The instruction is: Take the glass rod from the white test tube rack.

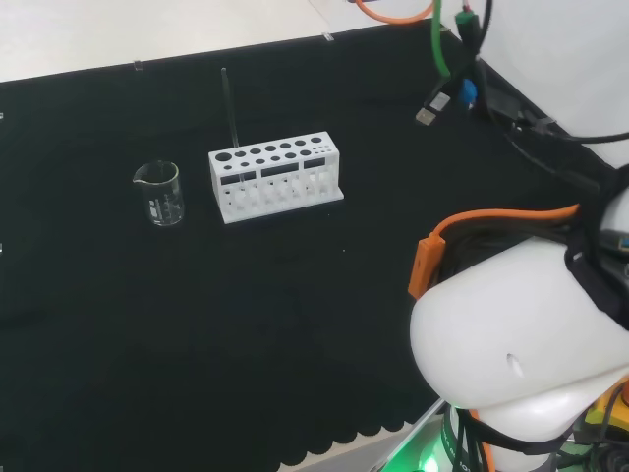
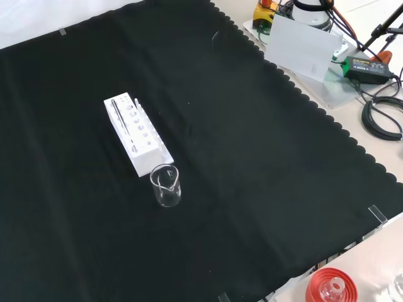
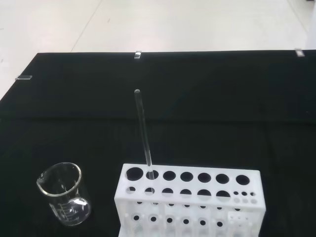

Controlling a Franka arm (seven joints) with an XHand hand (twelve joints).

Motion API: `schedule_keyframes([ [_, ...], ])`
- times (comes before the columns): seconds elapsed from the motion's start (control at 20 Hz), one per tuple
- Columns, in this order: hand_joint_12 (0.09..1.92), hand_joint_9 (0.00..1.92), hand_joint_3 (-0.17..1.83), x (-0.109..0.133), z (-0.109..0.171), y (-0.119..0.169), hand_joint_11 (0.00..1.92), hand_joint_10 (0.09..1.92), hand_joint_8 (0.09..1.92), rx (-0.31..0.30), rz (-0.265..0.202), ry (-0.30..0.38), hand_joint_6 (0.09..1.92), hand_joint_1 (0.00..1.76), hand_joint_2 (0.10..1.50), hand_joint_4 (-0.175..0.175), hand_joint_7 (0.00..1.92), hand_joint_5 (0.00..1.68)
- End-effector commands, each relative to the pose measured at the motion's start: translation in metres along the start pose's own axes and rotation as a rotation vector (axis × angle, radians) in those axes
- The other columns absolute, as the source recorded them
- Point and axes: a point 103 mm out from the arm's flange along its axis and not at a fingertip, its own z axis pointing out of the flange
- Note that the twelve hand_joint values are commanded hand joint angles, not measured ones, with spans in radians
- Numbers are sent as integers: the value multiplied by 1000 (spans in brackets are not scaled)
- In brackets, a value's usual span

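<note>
A white test tube rack [image 1: 275,180] stands on the black cloth, left of the middle in the head view. A thin glass rod [image 1: 229,108] stands upright in a hole at the rack's left end. The front view shows the rack [image 2: 136,136] with the rod [image 2: 118,114] leaning over its far end. The wrist view faces the rack [image 3: 190,202] from a distance, with the rod [image 3: 143,132] rising from a hole near one end.
A small clear beaker [image 1: 160,193] stands left of the rack in the head view, nearer the camera in the front view as the beaker [image 2: 166,185]. The arm's white links [image 1: 521,334] stand at the head view's right. A red ribbed stand [image 2: 330,287] sits off the cloth's near edge.
</note>
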Motion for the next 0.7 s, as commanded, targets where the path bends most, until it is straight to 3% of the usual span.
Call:
schedule_keyframes([
  [0.05, 1532, 72, 260, 6, 9, 38, 8, 966, 220, 8, -37, 7, 87, 474, 902, 1, 71, 234],
  [0.25, 1533, 113, 277, 9, 13, 52, 45, 971, 615, 22, -46, -2, 87, 477, 894, -2, 123, 256],
  [0.7, 1533, 156, 284, 7, 38, 88, 81, 980, 697, 54, -65, 15, 87, 473, 892, -8, 143, 292],
])
